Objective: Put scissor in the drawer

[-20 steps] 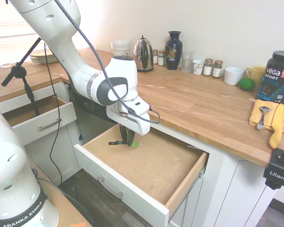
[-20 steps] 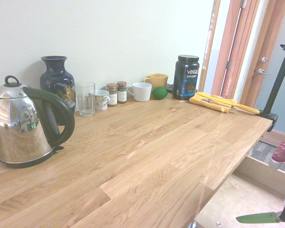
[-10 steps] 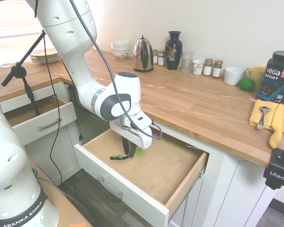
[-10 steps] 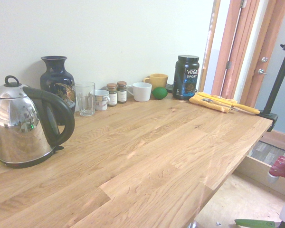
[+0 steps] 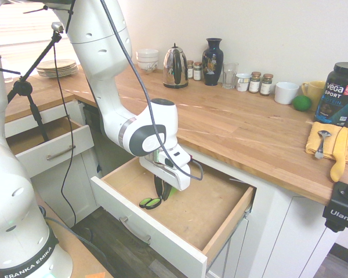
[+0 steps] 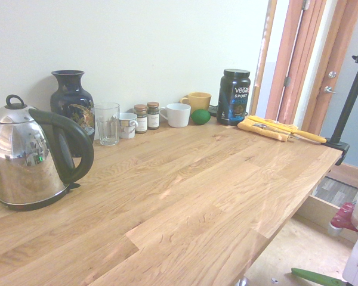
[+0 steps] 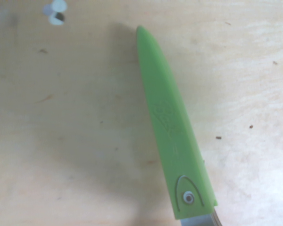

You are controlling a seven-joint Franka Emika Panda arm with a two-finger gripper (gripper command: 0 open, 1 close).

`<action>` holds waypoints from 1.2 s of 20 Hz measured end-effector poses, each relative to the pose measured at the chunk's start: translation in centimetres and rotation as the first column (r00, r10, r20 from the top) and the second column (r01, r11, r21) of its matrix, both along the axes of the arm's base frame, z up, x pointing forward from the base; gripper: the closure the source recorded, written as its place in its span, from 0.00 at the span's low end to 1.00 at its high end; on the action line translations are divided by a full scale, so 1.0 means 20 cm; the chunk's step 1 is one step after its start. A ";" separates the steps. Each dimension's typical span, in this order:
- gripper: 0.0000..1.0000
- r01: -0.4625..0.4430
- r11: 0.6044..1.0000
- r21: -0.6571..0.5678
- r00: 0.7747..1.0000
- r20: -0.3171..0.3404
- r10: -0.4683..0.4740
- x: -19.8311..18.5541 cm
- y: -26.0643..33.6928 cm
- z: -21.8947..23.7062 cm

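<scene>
1. Gripper [image 5: 160, 191] points down inside the open drawer [image 5: 220, 234], fingers clamped on the scissors [image 5: 153, 201].
2. Scissors sit low over the drawer bottom, near its front edge; contact unclear.
3. Green sheath [image 7: 172, 127] over bare wood.

Scissor [image 5: 152, 202] inside drawer [image 5: 232, 217], under tool [image 5: 160, 191]
</scene>
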State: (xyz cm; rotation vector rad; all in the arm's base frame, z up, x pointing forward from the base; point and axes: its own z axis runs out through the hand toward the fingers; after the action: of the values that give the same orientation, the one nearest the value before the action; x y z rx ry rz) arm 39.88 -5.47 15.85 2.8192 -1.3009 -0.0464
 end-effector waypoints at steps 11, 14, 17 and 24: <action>0.00 0.027 1.000 0.013 1.000 -0.004 -0.027 0.08 0.00 -0.05; 0.00 0.024 1.000 0.014 1.000 -0.003 -0.023 0.08 0.01 -0.05; 0.00 0.019 1.000 0.014 1.000 -0.003 -0.019 0.09 0.02 -0.04; 0.00 0.014 1.000 0.013 1.000 0.007 -0.014 0.13 0.03 -0.02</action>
State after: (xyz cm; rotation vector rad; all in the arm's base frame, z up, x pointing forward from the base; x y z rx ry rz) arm 42.43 -4.86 15.41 2.8242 -1.3264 -0.0450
